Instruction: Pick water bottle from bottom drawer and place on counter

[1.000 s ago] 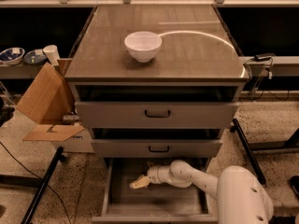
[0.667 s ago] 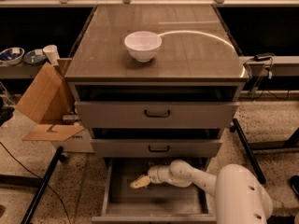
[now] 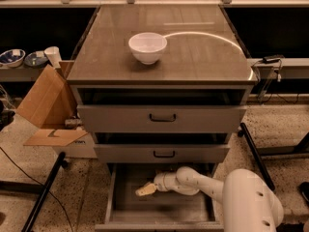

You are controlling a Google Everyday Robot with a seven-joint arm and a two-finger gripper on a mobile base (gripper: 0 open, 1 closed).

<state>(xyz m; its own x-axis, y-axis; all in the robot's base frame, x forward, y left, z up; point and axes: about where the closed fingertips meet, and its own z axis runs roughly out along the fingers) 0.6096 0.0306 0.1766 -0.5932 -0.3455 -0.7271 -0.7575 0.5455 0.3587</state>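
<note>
The bottom drawer (image 3: 112, 197) is pulled out under the two upper drawers, and its inside is plain grey. My gripper (image 3: 145, 190) is low inside it, left of centre, pointing left. My white arm (image 3: 251, 197) reaches in from the lower right. The water bottle does not show anywhere in view. The counter (image 3: 203, 57) is the glossy grey-brown top of the cabinet. A white bowl (image 3: 147, 46) stands on it left of centre.
The top drawer (image 3: 162, 117) and middle drawer (image 3: 164, 153) have black handles and stand slightly open above my gripper. An open cardboard box (image 3: 46, 105) leans at the cabinet's left. Small bowls (image 3: 12, 57) and a cup (image 3: 52, 56) sit on a left shelf. Black stand legs (image 3: 43, 192) cross the floor.
</note>
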